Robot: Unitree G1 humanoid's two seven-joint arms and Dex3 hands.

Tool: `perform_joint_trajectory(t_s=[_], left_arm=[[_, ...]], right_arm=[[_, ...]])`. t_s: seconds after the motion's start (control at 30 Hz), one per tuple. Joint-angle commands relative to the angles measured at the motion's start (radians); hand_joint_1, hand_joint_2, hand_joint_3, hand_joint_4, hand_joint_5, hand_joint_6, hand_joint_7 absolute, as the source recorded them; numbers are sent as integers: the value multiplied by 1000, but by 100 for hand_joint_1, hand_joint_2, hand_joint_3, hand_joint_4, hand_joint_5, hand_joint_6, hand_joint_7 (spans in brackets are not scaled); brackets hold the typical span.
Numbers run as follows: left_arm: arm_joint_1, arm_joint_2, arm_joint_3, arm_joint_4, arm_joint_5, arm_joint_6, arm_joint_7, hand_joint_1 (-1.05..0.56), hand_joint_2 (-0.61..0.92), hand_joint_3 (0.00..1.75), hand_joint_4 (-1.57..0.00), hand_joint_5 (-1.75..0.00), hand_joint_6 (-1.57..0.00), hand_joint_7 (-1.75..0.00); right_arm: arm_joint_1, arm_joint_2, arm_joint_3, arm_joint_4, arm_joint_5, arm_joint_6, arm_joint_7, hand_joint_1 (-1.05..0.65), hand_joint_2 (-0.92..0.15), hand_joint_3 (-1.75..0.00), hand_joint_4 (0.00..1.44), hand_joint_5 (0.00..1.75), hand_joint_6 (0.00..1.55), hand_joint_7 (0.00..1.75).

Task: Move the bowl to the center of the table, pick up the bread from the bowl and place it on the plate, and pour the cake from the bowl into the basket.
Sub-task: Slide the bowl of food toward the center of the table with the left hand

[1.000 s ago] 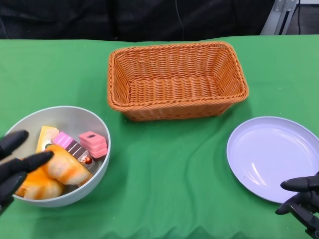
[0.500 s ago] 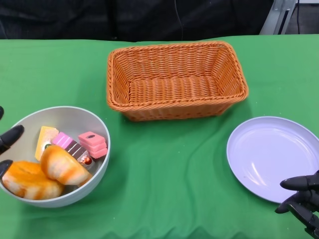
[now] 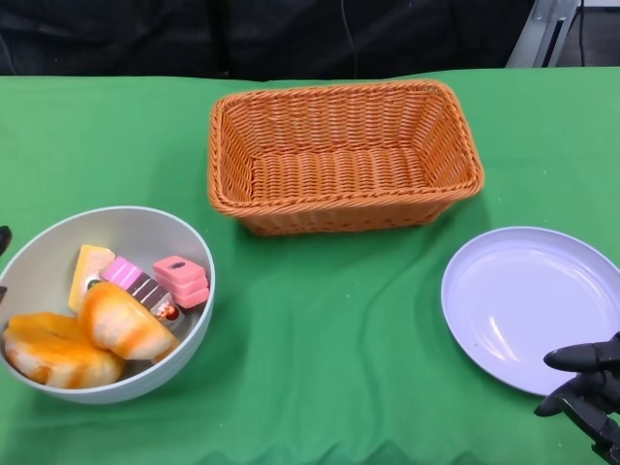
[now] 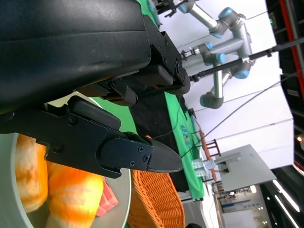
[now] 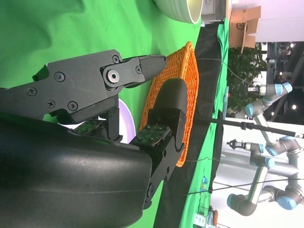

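1. Step in hand: I judge this to be the first step, moving the bowl [image 3: 111, 300] to the center of the table [image 3: 320, 320]. The bowl sits at the near left of the table, well apart from the center, so this step is not yet done.

2. Left robot hand [image 3: 3, 242]: in the head view only a sliver of black shows at the left edge, beside the bowl rim and not touching it that I can see. In the left wrist view its fingers [image 4: 137, 159] are spread above the bowl with nothing between them; I read it as open and empty.

3. Right robot hand [image 3: 586, 387]: it sits at the near right, at the near edge of the plate [image 3: 533, 305]. Its fingers are apart and hold nothing; I read it as open.

4. Next move: I expect the left robot hand must come to the bowl rim, take a firm hold of the wall, and slide the bowl toward the open green area in front of the basket [image 3: 344, 155]. The load is piled to the near side, so the bowl must be kept level.

5. Count, head view:
   - Bowl: one, grey.
   - Bread [image 3: 92, 334]: two orange rolls, side by side in the bowl.
   - Cake [image 3: 155, 281]: three pieces, one yellow, one pink and brown, one pink.
   - Basket: one, wicker, nothing visible in it.
   - Plate: one, lilac, bare.
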Motion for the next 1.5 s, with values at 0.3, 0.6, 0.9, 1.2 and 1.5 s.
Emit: perform_joint_trajectory(t_s=[0.3,0.6,0.9,1.2,1.5], left_arm=[[-111,85,14,220,29,-37,52,-64,92,18,-49,0,-42,0],[-152,107,-9,368,91,-20,134,-71,92,16,-51,-1,-41,0],[-204,115,-20,503,103,8,145,-64,92,17,-49,0,-39,0],[-242,113,-4,584,69,52,105,-61,92,18,-48,0,-38,0],[-263,98,18,604,15,153,72,-61,92,20,-43,0,-33,0]], right_arm=[[8,-7,-17,-9,12,5,-7,-29,-92,-10,72,125,66,84],[16,-10,-17,-20,8,14,-14,-29,-92,-11,71,125,66,84],[8,-10,-17,-8,11,4,-7,-28,-92,-10,70,127,65,85],[5,-7,-16,-2,10,3,-9,-29,-92,-11,70,127,65,85],[-2,-10,-17,14,2,-18,-4,-31,-92,-11,71,127,65,85]])
